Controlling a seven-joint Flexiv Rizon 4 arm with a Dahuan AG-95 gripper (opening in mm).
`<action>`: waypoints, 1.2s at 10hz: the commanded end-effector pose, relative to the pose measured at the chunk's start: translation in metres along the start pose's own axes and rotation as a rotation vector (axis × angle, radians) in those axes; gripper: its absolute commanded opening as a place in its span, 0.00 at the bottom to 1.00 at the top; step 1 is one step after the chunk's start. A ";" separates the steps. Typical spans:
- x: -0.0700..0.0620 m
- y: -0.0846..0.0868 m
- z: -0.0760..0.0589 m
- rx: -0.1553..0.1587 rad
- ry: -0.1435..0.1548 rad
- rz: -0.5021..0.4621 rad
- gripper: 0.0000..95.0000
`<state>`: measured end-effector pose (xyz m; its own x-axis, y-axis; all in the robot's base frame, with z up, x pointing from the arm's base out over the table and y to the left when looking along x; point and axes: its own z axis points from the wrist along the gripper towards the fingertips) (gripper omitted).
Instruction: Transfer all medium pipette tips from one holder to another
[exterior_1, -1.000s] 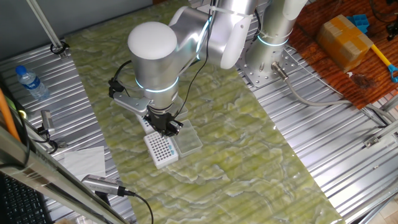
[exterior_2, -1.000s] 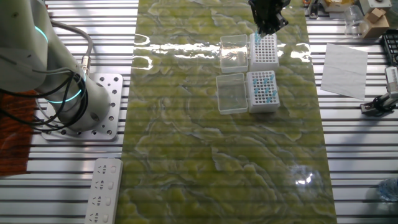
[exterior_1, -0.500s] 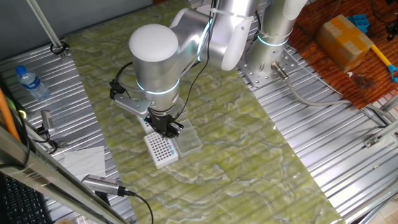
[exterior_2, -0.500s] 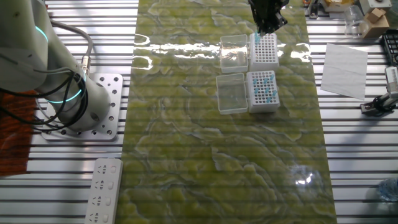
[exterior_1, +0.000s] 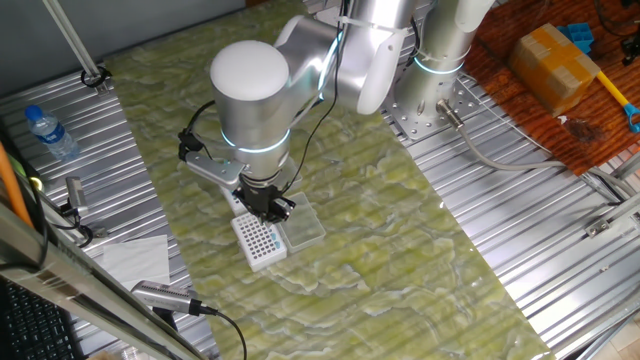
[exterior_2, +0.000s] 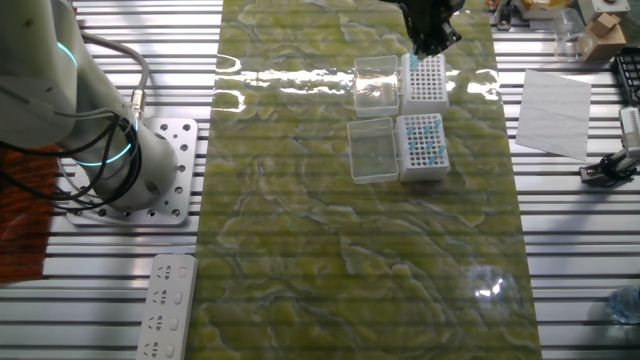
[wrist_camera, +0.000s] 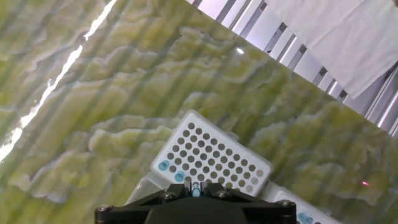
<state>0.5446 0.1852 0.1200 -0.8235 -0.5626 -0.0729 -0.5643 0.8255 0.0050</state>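
Observation:
My gripper (wrist_camera: 196, 186) is shut on one medium pipette tip (wrist_camera: 196, 190), whose light-blue top shows between the jaws. Right below it is a white holder (wrist_camera: 214, 155) with mostly dark bare holes and two blue tips (wrist_camera: 163, 166) at its near-left corner. In the other fixed view the gripper (exterior_2: 430, 45) hangs over the far-left corner of that holder (exterior_2: 428, 85). The second holder (exterior_2: 423, 147) beside it carries several blue tips. In one fixed view the gripper (exterior_1: 263, 208) is above a holder (exterior_1: 258, 240).
Two clear lids (exterior_2: 376, 82) (exterior_2: 372, 150) lie left of the holders. A sheet of paper (exterior_2: 553, 112) lies to the right, a power strip (exterior_2: 165, 307) at lower left, and the arm's base (exterior_2: 150, 165) at left. A water bottle (exterior_1: 50, 133) stands on the slats.
The arm has shifted slightly, and the gripper stays shut on the tip over the far holder's corner. Holders and lids have not moved.

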 end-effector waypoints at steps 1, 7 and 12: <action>0.000 0.000 0.001 0.001 0.001 -0.001 0.00; 0.004 -0.002 0.005 0.011 0.009 -0.086 0.40; 0.026 -0.040 0.003 0.027 0.030 -0.220 0.20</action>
<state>0.5451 0.1411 0.1152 -0.6951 -0.7178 -0.0410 -0.7170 0.6962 -0.0339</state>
